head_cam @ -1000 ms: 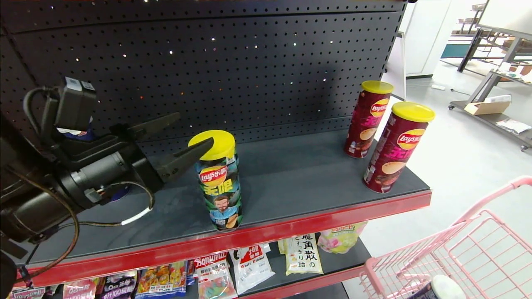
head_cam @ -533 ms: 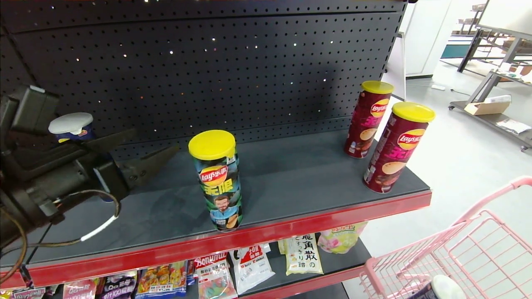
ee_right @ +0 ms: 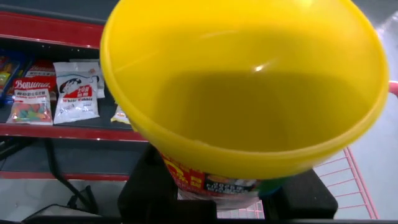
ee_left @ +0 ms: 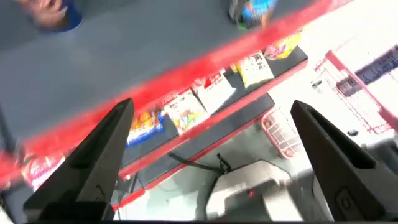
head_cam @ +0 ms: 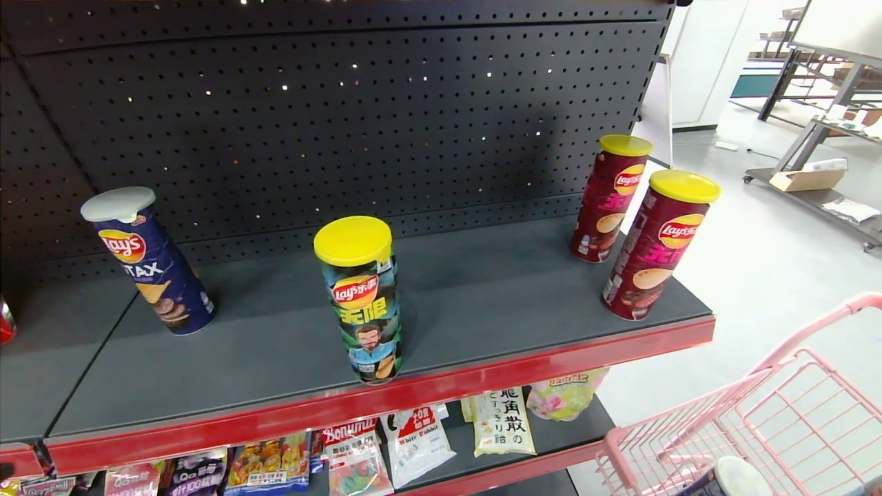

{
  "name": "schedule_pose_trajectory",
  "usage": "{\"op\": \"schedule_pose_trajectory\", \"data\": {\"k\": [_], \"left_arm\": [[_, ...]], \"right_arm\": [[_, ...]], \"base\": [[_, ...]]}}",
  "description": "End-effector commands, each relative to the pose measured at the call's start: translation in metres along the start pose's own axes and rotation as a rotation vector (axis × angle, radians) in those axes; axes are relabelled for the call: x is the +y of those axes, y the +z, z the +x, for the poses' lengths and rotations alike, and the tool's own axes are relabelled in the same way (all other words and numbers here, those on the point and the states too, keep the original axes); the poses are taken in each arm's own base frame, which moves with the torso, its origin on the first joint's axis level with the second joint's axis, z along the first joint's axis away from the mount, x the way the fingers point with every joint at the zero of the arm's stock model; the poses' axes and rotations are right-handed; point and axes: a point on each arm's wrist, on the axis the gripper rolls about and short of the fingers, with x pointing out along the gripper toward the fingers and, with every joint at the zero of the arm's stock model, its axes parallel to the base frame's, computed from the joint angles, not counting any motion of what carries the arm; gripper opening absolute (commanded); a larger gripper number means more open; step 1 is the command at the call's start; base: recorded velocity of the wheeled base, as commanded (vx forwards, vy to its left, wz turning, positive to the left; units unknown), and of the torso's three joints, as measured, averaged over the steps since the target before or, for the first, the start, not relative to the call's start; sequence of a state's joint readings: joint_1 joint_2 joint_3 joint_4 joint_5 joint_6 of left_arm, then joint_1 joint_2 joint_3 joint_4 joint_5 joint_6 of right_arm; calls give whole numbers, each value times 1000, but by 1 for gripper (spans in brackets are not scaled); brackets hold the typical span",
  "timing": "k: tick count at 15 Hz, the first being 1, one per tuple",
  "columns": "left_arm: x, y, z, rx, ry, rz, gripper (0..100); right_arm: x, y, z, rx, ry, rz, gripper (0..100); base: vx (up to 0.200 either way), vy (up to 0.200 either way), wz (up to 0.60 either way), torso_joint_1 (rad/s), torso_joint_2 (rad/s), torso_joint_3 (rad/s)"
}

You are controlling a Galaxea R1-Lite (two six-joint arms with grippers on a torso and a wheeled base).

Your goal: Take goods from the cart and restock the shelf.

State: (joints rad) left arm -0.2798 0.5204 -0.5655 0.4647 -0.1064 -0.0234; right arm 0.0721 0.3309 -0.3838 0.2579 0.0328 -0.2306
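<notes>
Where the matte grey shelf (head_cam: 482, 303) starts at the left, a blue can (head_cam: 148, 262) with a pale lid stands upright close to the black perforated back panel (head_cam: 344, 124), and a seam in the board runs just beside it. Near the middle, a green can (head_cam: 362, 303) with a yellow lid stands upright at the very front, right behind the shelf's red lip (head_cam: 386, 399). Toward the right end two yellow-lidded cans stand near each other but apart: the rear maroon can (head_cam: 610, 200) by the back panel, the front maroon can (head_cam: 658, 244) nearer the corner. On the lower shelf (head_cam: 572, 430) under the lip, snack bags (head_cam: 413, 441) lie in a row. A pink wire cart (head_cam: 792, 413) stands at the lower right on a pale glossy floor (head_cam: 744, 262), with a white-lidded can (head_cam: 734, 477) showing inside it. Farther right in the room stand metal-legged tables (head_cam: 834, 56), and a low rack carries a cardboard box (head_cam: 806, 178). The left gripper (ee_left: 211, 104) hangs out in front of the red lip with its jaws spread wide and nothing between them. The right gripper (ee_right: 227, 196) has its jaws closed against the body of a held can (ee_right: 249, 93), whose yellow lid faces the wrist camera.
</notes>
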Motion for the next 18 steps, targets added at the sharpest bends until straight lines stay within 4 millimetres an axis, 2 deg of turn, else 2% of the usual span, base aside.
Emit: {"op": "schedule_pose_trajectory", "data": {"k": [1,2,9,12,13,14,15,18], "left_arm": [[-3,-36,-41,-152,13,15,100],[-3,-39,-39,-143,16,13,100],[-2,-44,-36,-131,43,47,100],[-2,-45,-37,-136,52,48,100],[-1,-63,-34,-147,57,47,100],[-1,-70,-34,-157,61,47,100],[0,-80,-33,-169,119,37,100],[1,-81,-34,-156,216,0,100]], "right_arm": [[0,0,3,12,4,1,0],[0,-1,2,12,4,1,0],[0,-2,3,15,6,1,0],[0,-1,4,17,6,1,0],[-4,16,14,42,10,-22,0],[-6,22,23,60,22,-24,0],[-8,35,40,40,74,-20,0],[-6,68,92,-10,264,-23,0]], "base": [[0,0,0,0,0,0],[0,0,0,0,0,0],[0,0,600,4,0,7],[0,0,0,0,0,0],[0,0,0,0,0,0],[0,0,0,0,0,0],[0,0,0,0,0,0],[0,0,0,0,0,0]]}}
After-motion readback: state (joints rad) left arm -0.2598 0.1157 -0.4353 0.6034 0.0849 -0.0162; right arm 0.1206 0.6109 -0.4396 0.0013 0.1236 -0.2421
